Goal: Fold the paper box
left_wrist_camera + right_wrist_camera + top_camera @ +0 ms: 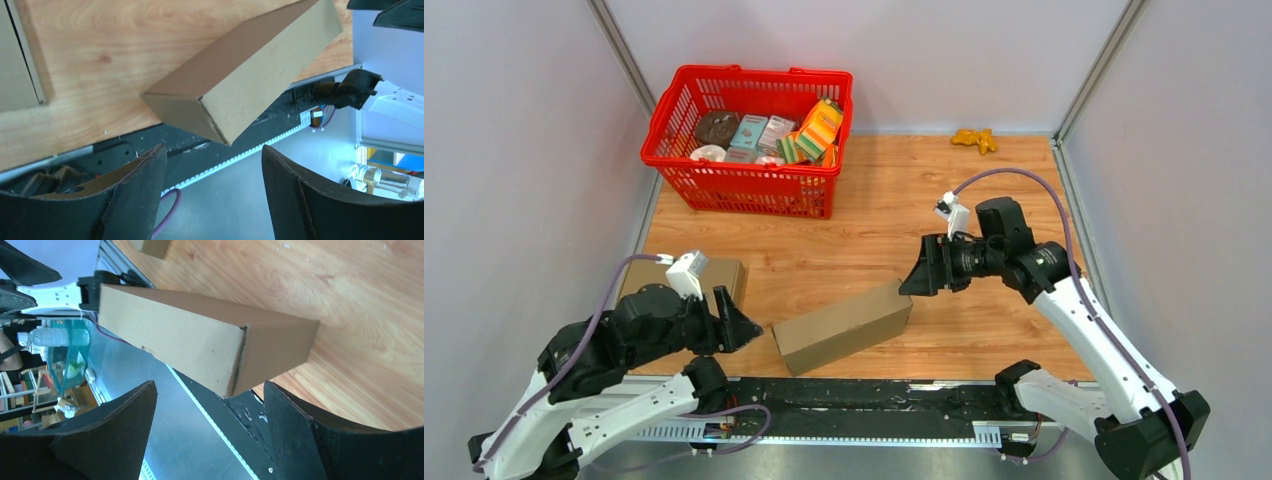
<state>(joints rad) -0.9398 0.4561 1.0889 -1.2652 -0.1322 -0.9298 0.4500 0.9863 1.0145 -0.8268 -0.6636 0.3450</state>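
The left gripper [746,328] stands spread and empty just beside one end of the box [844,326]. The right gripper [916,275], also spread and empty, sits just beside the other end. Between them the box lies on the table [984,200], closed and squared, so the folding looks essentially done.
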